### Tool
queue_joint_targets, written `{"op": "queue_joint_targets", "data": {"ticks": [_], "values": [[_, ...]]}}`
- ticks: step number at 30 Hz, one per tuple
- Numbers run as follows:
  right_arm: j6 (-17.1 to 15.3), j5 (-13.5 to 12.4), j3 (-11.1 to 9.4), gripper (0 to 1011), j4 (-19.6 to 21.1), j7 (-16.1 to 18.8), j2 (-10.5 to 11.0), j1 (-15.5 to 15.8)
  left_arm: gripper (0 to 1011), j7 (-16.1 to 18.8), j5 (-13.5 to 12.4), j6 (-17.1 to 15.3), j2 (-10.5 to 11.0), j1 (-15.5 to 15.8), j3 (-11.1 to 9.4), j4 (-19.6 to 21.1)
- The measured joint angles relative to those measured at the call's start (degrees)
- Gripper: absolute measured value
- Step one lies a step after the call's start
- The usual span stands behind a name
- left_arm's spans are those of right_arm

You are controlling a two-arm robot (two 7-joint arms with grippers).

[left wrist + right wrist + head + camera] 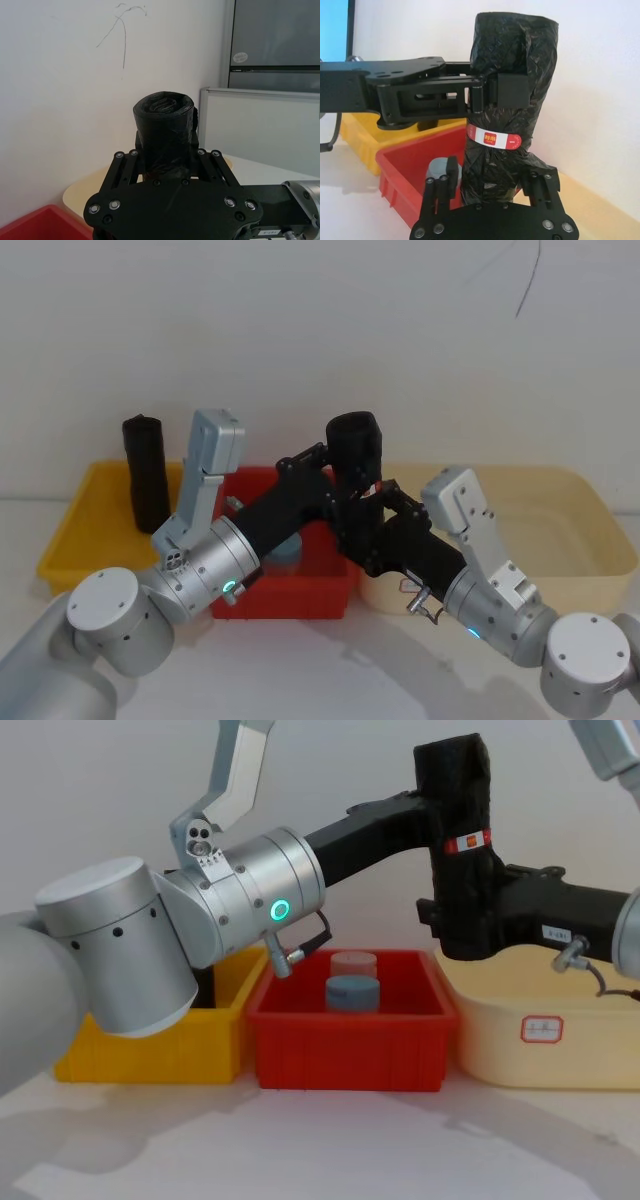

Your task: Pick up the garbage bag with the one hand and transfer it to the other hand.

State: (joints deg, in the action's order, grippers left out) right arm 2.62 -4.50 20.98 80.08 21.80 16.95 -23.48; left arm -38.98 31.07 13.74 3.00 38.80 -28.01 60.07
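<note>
The garbage bag (355,445) is a black roll with a red-and-white label band (494,138), held upright in the air above the red bin. My left gripper (505,92), on the arm with the green ring (281,909), is shut on the roll's upper part, just above the label. My right gripper (492,180) reaches in from the other side, and its fingers (451,175) flank the roll's lower end. A thin gap shows on one side, so it stands open. In the chest view the right gripper (465,925) surrounds the bag (452,790) below the band.
A red bin (300,600) under the grippers holds a grey cylinder (352,992) and a pinkish one (354,963). On its left, a yellow bin (80,530) holds a plain black roll (147,470). A cream tub (590,530) stands to the right.
</note>
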Motion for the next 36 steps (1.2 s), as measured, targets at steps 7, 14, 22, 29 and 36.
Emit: {"op": "queue_joint_targets", "data": {"ticks": [7, 14, 22, 29, 36], "values": [[-0.1, -0.4, 0.0, 532, 0.3, 0.0, 0.1, 0.2, 434, 0.0, 0.0, 0.0, 0.0, 0.0, 0.0, 0.0], [0.5, -0.8, -0.1, 518, 0.7, 0.0, 0.3, 0.4, 434, 0.0, 0.0, 0.0, 0.0, 0.0, 0.0, 0.0], [1.3, -1.3, -0.5, 518, 1.5, 0.0, 0.6, 0.8, 490, 0.0, 0.0, 0.0, 0.0, 0.0, 0.0, 0.0], [1.9, -1.5, -0.7, 517, 1.7, -0.1, 0.6, 0.8, 731, 0.0, 0.0, 0.0, 0.0, 0.0, 0.0, 0.0], [2.5, -1.7, -0.9, 517, 1.8, -0.2, 0.6, 0.8, 927, 0.0, 0.0, 0.0, 0.0, 0.0, 0.0, 0.0]]}}
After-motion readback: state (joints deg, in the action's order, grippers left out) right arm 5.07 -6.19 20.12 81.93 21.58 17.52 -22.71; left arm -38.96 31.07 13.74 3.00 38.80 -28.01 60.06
